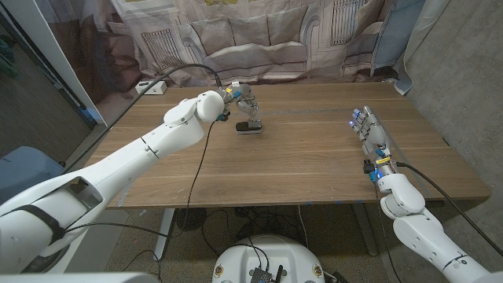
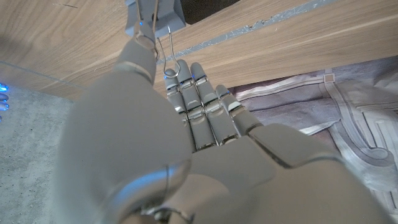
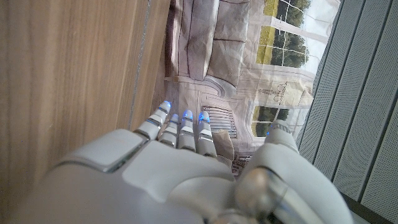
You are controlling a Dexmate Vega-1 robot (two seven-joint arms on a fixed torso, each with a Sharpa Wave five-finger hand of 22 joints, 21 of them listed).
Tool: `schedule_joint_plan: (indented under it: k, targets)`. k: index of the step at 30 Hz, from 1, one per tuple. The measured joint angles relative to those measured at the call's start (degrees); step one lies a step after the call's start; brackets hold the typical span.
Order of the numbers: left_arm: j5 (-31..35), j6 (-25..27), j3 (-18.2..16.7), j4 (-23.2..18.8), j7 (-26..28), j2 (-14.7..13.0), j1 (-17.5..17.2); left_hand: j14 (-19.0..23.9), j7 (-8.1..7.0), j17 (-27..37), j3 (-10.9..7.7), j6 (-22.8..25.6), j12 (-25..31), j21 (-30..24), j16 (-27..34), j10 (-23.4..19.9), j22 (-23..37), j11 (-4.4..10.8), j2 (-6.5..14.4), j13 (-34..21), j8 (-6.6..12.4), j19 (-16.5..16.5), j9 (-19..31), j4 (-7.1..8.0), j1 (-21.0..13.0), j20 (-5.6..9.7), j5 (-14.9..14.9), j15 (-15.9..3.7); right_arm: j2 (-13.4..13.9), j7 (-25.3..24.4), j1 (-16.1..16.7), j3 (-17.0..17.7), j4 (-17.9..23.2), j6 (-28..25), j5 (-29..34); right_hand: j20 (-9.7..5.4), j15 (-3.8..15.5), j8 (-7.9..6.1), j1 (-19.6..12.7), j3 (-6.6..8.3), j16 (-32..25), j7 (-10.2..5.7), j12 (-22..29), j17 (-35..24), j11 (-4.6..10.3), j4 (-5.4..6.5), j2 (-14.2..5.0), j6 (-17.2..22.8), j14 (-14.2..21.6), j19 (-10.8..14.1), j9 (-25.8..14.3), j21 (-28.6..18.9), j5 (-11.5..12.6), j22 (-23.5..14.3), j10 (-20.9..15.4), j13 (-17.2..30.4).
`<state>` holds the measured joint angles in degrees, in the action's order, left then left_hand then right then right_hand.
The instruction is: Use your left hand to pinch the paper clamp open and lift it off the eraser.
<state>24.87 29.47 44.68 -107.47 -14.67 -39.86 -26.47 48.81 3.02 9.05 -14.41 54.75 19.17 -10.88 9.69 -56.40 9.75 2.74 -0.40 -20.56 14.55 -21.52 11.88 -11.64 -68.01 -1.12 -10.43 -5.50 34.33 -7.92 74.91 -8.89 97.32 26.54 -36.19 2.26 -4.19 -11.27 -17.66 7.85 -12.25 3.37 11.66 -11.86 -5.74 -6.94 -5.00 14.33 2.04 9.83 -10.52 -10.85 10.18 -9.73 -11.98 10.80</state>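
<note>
Near the far edge of the brown wooden table (image 1: 299,157), left of its middle, the head view shows the small grey paper clamp (image 1: 253,120) standing on the flat dark eraser (image 1: 248,129). The white left hand (image 1: 242,100) reaches down over the clamp, its fingers at the wire handles. The white right hand (image 1: 369,132) lies near the right edge with fingers straight and holds nothing.

From the left wrist view, the left hand (image 2: 186,118) pinches the silver wire handles (image 2: 163,46) between thumb and fingers.

From the right wrist view, the right hand (image 3: 186,162) has its fingers straight and close together beside the table.
</note>
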Motion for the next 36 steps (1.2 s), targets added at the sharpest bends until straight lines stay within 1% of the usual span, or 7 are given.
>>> schedule_joint_plan:
  k: [8, 22, 27, 28, 29, 30, 36]
  targets:
    - [-0.61, 0.00, 0.69, 0.40, -0.67, -0.25, 0.91, -1.03, 0.71, 0.00, 0.00, -0.71, -1.22, 0.00, 0.00, 0.50, 0.00, 0.49, 0.53, -2.09, -0.84, 0.54, -0.05, 0.00, 0.53, -0.54, 0.00, 0.25, 0.07, 0.02, 0.18, 0.20, 0.06, 0.08, -0.01, 0.00, 0.00, 0.00, 0.00, 0.00, 0.00, -0.15, 0.00, 0.00, 0.00, 0.00, 0.00, 0.15, 0.00, 0.00, 0.00, 0.00, 0.00, 0.00, 0.00, 0.00]
    - [-0.72, -0.53, 1.76, 0.98, -1.09, -0.61, 1.75, -2.93, 1.96, 0.15, 0.23, -2.77, -3.36, 0.00, 0.00, 1.71, -0.01, 1.38, 0.83, -1.06, -2.50, 1.85, -0.05, 0.23, 0.82, -1.85, 0.01, 0.91, 0.30, -0.06, 0.55, 0.50, 0.60, 0.05, 0.07, 0.00, 0.22, 0.00, 0.00, 0.00, 0.00, -0.32, 0.00, 0.00, 0.00, 0.00, 0.00, 0.31, 0.21, 0.00, 0.00, 0.00, 0.00, 0.00, 0.01, -0.01]
    - [-0.30, -0.79, 2.12, 1.18, -1.23, -0.66, 2.00, -3.73, 1.96, 0.17, 0.23, -4.37, -4.14, 0.00, 0.00, 2.92, -0.01, 0.96, 0.83, -0.91, -3.12, 2.33, 0.01, 0.23, 0.83, -2.33, 0.01, 1.74, 0.37, -0.24, 0.74, 0.62, 0.79, -0.06, 0.19, 0.00, 0.22, 0.00, 0.00, 0.00, 0.00, -0.31, 0.00, 0.00, -0.05, 0.00, 0.00, 0.31, 0.21, 0.00, 0.00, 0.00, 0.00, 0.00, -0.04, -0.01]
    - [-0.21, -0.83, 2.18, 1.27, -1.26, -0.65, 2.05, -3.97, 1.91, 0.17, 0.23, -4.89, -4.37, 0.00, 0.00, 3.40, -0.01, 1.07, 1.32, -0.90, -3.13, 2.55, 0.02, 0.23, 1.32, -2.54, 0.01, 1.89, 0.39, -0.26, 0.79, 0.64, 0.83, -0.08, 0.22, 0.00, 0.22, 0.00, 0.00, 0.00, 0.00, -0.32, 0.00, 0.00, -0.21, 0.00, 0.00, 0.31, 0.21, 0.00, 0.00, 0.00, 0.00, 0.00, -0.20, -0.01]
    - [-0.18, -0.84, 2.20, 1.29, -1.26, -0.65, 2.06, -4.24, 1.99, 0.17, 0.23, -5.38, -4.52, 0.00, 0.00, 3.66, -0.01, 1.05, 3.63, -0.77, -3.33, 2.58, 0.02, 0.23, 3.63, -2.58, 0.12, 1.77, 0.40, -0.27, 0.81, 0.65, 0.86, -0.08, 0.22, 0.00, 0.22, 0.00, 0.00, 0.00, 0.00, -0.31, 0.00, 0.00, -0.21, 0.00, 0.00, 0.31, 0.20, 0.00, 0.00, 0.00, 0.00, 0.00, -0.20, -0.01]
    - [0.01, -0.93, 2.29, 1.39, -1.30, -0.63, 2.11, -4.45, 2.18, 0.17, 0.23, -5.59, -4.86, 0.00, 0.00, 4.04, -0.01, 1.05, 4.48, -0.69, -3.38, 2.58, 0.02, 0.24, 4.49, -2.58, 0.22, 1.83, 0.41, -0.29, 0.86, 0.69, 0.90, -0.10, 0.25, 0.00, 0.22, 0.00, 0.00, 0.00, 0.00, -0.31, 0.00, 0.00, -0.21, 0.00, 0.00, 0.31, 0.20, 0.00, 0.00, 0.00, 0.00, 0.00, -0.20, -0.01]
    - [1.15, -1.20, 3.18, 1.91, -1.53, -0.34, 2.47, -6.04, 1.87, 0.17, 0.47, -7.93, -5.85, 0.00, 0.00, 5.73, -0.01, 0.78, 4.94, -0.38, -3.78, 3.31, 0.01, 0.47, 6.23, -3.30, 0.25, 2.60, 0.42, -0.49, 1.07, 0.87, 1.09, -0.12, 0.39, 0.00, 0.22, 0.00, 0.00, 0.00, 0.00, -0.31, 0.00, 0.00, -0.21, 0.00, 0.00, 0.31, 0.20, 0.00, 0.00, 0.00, 0.00, 0.00, -0.20, -0.01]
